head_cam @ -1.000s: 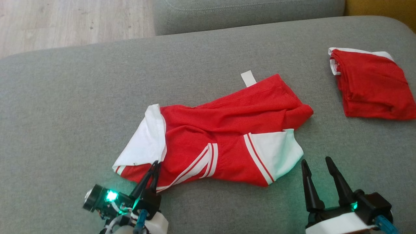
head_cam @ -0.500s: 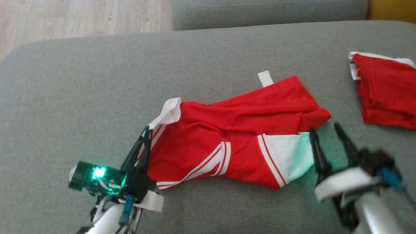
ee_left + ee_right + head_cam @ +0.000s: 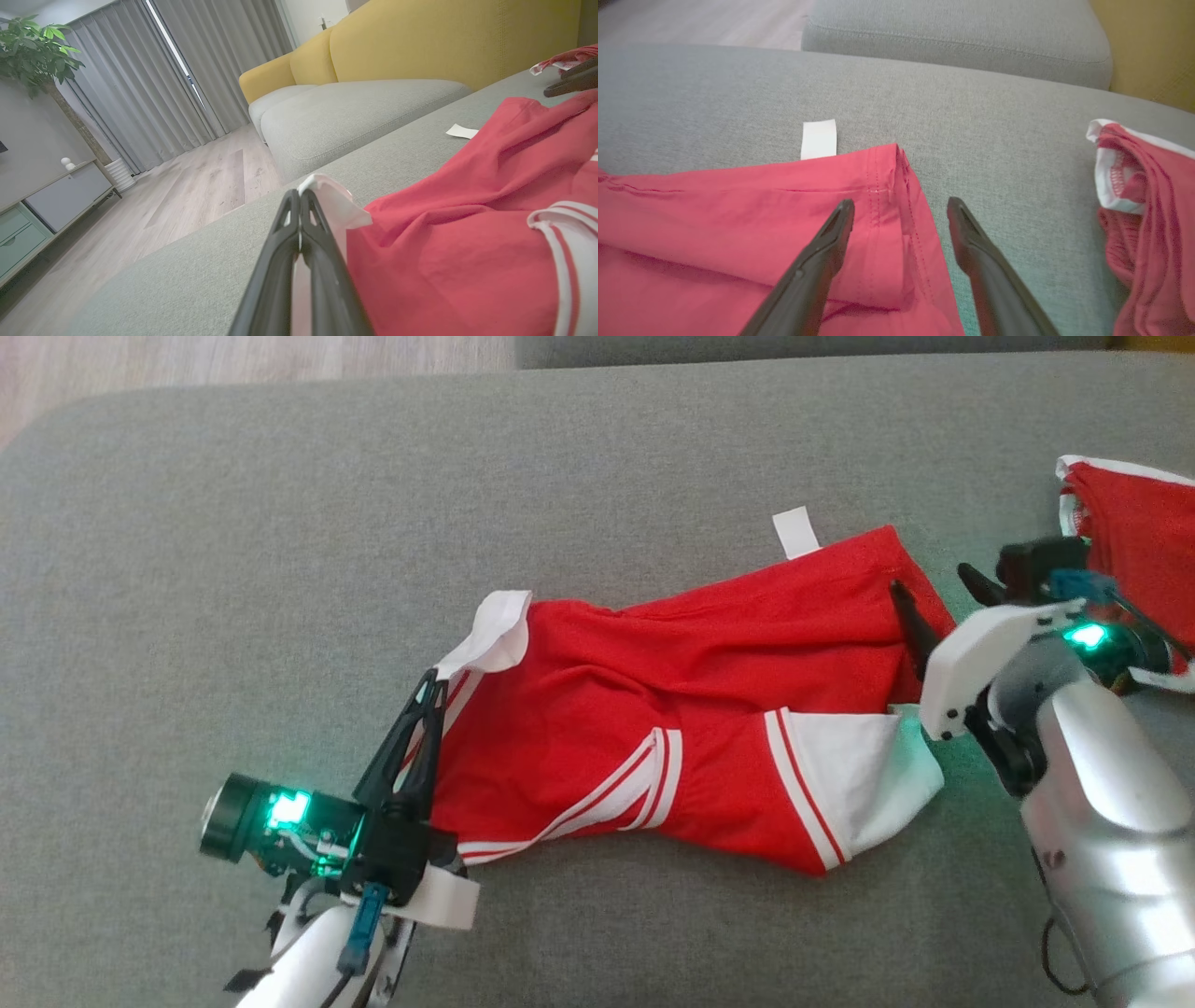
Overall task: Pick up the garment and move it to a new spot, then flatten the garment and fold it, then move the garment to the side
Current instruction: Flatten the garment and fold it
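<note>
A broad grey woven-fabric sofa cushion (image 3: 280, 523) with rounded corners spans the head view. At its centre lies a crumpled red sports garment with white panels and stripes (image 3: 672, 709), stretched from about 8 o'clock towards 2 o'clock. Most of it sits flat on the fabric, while its white corner at 9 o'clock stands lifted off the surface. A small white rectangular label (image 3: 795, 532) rests flat on the cushion at the garment's 1 o'clock edge, touching it. Well apart, at the cushion's 2 o'clock side, a bunched red cloth with a white edge (image 3: 1134, 523) lies on the same surface.
</note>
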`<state>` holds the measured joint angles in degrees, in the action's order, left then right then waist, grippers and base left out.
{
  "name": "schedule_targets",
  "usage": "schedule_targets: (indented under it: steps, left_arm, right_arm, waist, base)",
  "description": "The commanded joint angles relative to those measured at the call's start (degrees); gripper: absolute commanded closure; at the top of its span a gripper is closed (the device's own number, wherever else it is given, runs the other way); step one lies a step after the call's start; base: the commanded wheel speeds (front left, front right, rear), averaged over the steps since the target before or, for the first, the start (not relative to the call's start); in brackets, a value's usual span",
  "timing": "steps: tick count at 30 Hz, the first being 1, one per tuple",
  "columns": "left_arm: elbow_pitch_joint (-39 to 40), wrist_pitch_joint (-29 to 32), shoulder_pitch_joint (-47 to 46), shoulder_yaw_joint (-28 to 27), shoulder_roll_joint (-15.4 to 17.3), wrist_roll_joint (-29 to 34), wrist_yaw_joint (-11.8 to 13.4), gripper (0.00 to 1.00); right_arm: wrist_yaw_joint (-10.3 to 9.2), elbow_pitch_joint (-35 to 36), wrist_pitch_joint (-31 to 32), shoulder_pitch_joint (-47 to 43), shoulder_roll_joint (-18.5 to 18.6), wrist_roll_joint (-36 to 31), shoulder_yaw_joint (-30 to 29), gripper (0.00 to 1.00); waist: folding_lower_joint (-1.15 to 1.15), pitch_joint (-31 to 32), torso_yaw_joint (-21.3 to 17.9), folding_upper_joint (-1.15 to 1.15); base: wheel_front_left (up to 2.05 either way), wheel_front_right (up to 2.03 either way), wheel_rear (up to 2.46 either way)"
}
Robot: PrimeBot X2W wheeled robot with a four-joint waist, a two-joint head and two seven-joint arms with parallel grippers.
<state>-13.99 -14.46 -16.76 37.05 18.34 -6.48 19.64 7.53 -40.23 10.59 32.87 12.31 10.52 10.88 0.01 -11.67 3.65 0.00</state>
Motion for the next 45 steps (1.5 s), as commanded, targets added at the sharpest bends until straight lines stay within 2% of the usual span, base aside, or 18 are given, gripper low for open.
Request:
schedule_targets:
  steps: [1, 7, 15, 19, 23, 27, 29, 33, 36, 37, 38, 39, 40, 45]
  left_arm:
    - [1.88, -0.53, -2.83, -2.48, 0.80, 0.65, 0.05, 1.00]
    - [1.94, -0.53, -3.45, -2.54, 0.57, 1.20, -0.43, 1.00]
    - [1.61, -0.53, -4.10, -2.56, 0.09, 1.58, -0.94, 1.00]
    - [1.40, -0.53, -4.08, -2.77, -0.02, 1.61, -1.03, 1.00]
    - [1.35, -0.53, -3.94, -3.13, -0.07, 1.61, -1.01, 1.00]
    - [1.35, -0.53, -3.79, -3.52, -0.19, 1.64, -1.02, 1.00]
    - [1.39, -0.53, -3.78, -3.58, -0.23, 1.73, -1.10, 1.00]
    - [1.36, -0.53, -3.85, -3.63, -0.30, 1.90, -1.35, 1.00]
    - [1.28, -0.53, -3.93, -3.75, -0.28, 1.97, -1.52, 1.00]
    - [1.24, -0.53, -3.93, -3.80, -0.26, 1.99, -1.56, 1.00]
    - [1.19, -0.53, -3.93, -3.85, -0.26, 2.02, -1.58, 1.00]
    - [1.19, -0.53, -3.93, -3.85, -0.26, 2.02, -1.58, 1.00]
    - [1.15, -0.53, -3.91, -3.88, -0.26, 2.04, -1.59, 1.00]
    - [0.91, -0.53, -3.74, -4.35, -0.10, 2.01, -1.63, 1.00]
  right_arm:
    - [-0.04, 1.01, 0.21, 1.98, 0.56, 0.12, 1.35, 0.00]
    - [-0.04, -5.23, 1.55, 7.49, -0.40, 0.34, 4.33, 0.00]
    - [-0.04, -12.39, 0.09, 11.80, -0.87, 1.20, 6.65, 0.01]
    - [-0.04, -14.91, -0.95, 12.92, -1.05, 1.38, 7.41, 0.18]
    - [-0.04, -16.41, -2.73, 13.73, -1.01, 1.02, 8.47, 0.24]
    - [-0.04, -18.04, -4.06, 14.64, -1.35, 0.74, 9.65, 0.17]
    - [-0.04, -18.51, -4.41, 14.97, -1.66, 0.80, 10.17, 0.22]
    - [-0.04, -19.53, -5.17, 15.56, -1.91, 1.32, 10.85, 0.47]
    - [-0.04, -20.11, -5.92, 15.98, -1.87, 1.61, 11.64, 0.57]
    - [-0.04, -20.33, -6.10, 16.10, -1.87, 1.74, 11.85, 0.65]
    - [-0.04, -20.54, -6.21, 16.21, -1.90, 1.87, 12.14, 0.86]
    - [-0.04, -20.54, -6.21, 16.21, -1.90, 1.87, 12.14, 0.86]
    - [-0.04, -20.74, -6.33, 16.30, -1.91, 2.05, 12.42, 1.00]
    - [-0.04, -21.37, -7.32, 16.83, -1.88, 2.76, 13.69, 1.00]
  waist:
    - [-0.01, -0.21, 0.06, 0.00]
    - [-0.01, -1.28, 0.53, 0.00]
    - [-0.01, -2.25, 1.30, 0.00]
    - [-0.01, -2.28, 1.38, 0.00]
    - [-0.01, -2.05, 1.25, 0.00]
    - [-0.01, -1.90, 0.99, 0.00]
    - [-0.01, -1.89, 0.94, 0.00]
    - [-0.01, -2.10, 1.06, 0.00]
    - [-0.01, -2.23, 1.13, 0.00]
    - [-0.01, -2.25, 1.15, 0.00]
    - [-0.01, -2.26, 1.14, 0.00]
    - [-0.01, -2.26, 1.14, 0.00]
    - [-0.01, -2.24, 1.13, 0.00]
    - [-0.01, -1.62, 0.48, 0.00]
  base:
    - [0.00, 0.00, 0.00]
    - [0.00, 0.00, 0.00]
    - [0.00, 0.00, 0.00]
    - [0.00, 0.00, 0.00]
    - [0.00, 0.00, 0.00]
    - [0.00, 0.00, 0.00]
    - [0.00, 0.00, 0.00]
    - [0.00, 0.00, 0.00]
    - [0.00, 0.00, 0.00]
    - [0.00, 0.00, 0.00]
    - [0.00, 0.00, 0.00]
    - [0.00, 0.00, 0.00]
    - [0.00, 0.00, 0.00]
    - [0.00, 0.00, 0.00]
